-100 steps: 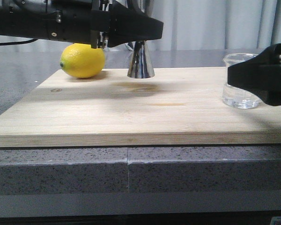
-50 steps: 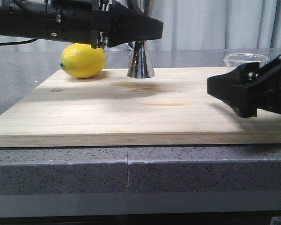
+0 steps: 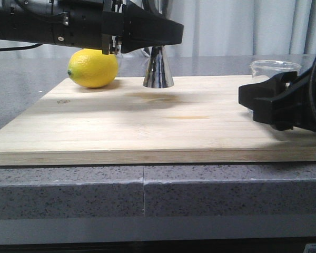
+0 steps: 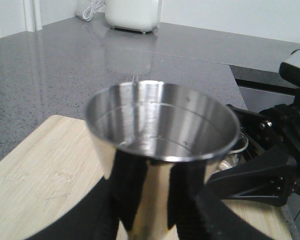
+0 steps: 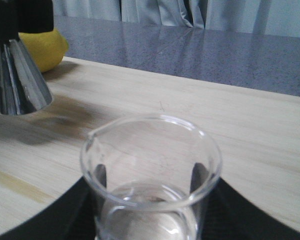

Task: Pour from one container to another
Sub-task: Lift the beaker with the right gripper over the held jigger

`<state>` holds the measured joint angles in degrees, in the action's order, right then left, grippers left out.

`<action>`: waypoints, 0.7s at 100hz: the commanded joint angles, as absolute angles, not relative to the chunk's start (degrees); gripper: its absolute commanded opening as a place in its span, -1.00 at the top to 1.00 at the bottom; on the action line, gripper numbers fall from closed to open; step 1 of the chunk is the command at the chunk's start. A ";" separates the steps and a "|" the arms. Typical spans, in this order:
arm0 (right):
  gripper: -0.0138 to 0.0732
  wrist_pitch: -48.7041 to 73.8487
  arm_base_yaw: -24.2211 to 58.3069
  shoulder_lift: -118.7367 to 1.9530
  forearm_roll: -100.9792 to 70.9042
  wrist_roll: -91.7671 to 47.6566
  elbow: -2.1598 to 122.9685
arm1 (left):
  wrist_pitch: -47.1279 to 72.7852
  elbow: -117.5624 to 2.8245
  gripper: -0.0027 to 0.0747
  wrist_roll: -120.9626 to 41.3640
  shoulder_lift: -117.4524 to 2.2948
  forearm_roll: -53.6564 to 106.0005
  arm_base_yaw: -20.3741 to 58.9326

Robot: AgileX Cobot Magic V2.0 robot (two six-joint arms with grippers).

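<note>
The steel jigger (image 3: 158,71) is held just above the wooden board (image 3: 147,126) at the back, beside a lemon (image 3: 93,67). My left gripper (image 3: 158,50) is shut on its waist from the left. In the left wrist view the jigger's open cup (image 4: 162,125) fills the middle, with dark fingers (image 4: 132,185) on both sides. The clear glass beaker (image 3: 274,66) is at the board's right; only its rim shows above my right gripper (image 3: 263,103). In the right wrist view the beaker (image 5: 150,165) holds a little clear liquid, and my fingers (image 5: 200,176) press its wall on both sides.
The board lies on a grey speckled counter (image 3: 147,184) whose front edge is near the camera. The lemon (image 5: 45,47) sits just left of the jigger (image 5: 17,80). Bare board stretches between jigger and beaker. Curtains hang behind.
The right gripper has dropped lower and come left and forward around the beaker, then eased slightly right. The beaker's body is now hidden behind it. The left arm and jigger have not moved.
</note>
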<state>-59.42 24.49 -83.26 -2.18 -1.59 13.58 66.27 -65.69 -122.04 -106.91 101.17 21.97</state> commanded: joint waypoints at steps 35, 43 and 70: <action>0.04 -64.04 24.47 -78.56 -6.05 -1.75 14.82 | 72.63 -67.31 0.40 -121.66 -103.43 106.05 22.36; 0.04 -60.33 24.07 -76.15 -6.31 -1.75 16.14 | 72.63 -67.31 0.40 -121.66 -103.43 106.05 22.36; 0.04 -34.90 23.48 -68.47 -3.50 -2.10 29.33 | 72.63 -67.31 0.40 -121.66 -103.43 106.05 22.36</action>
<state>-38.66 23.88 -71.47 -5.67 -1.59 23.73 66.27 -65.69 -122.04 -106.91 101.17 21.97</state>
